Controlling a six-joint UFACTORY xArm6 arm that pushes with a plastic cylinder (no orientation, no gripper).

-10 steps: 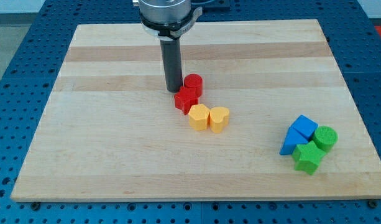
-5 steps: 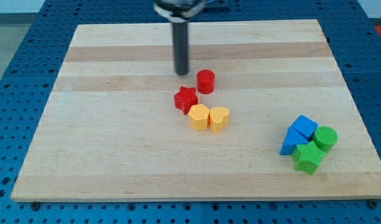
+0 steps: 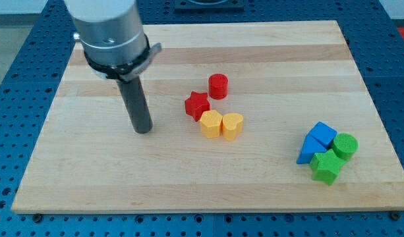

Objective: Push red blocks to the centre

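Observation:
A red cylinder [image 3: 218,86] and a red star [image 3: 196,105] sit near the middle of the wooden board [image 3: 89,171], a small gap between them. The star touches a yellow hexagon-like block [image 3: 211,124], which sits against a yellow heart [image 3: 232,126]. My tip [image 3: 143,130] rests on the board to the view's left of the red star, well apart from every block.
At the view's lower right stands a tight cluster: a blue cube, a blue triangular block, a green cylinder [image 3: 345,145] and a green star [image 3: 325,166]. The board lies on a blue perforated table [image 3: 17,59].
The tip left the red blocks, went toward the view's top, then swung to the left and down. The red cylinder ended slightly right of and apart from the red star.

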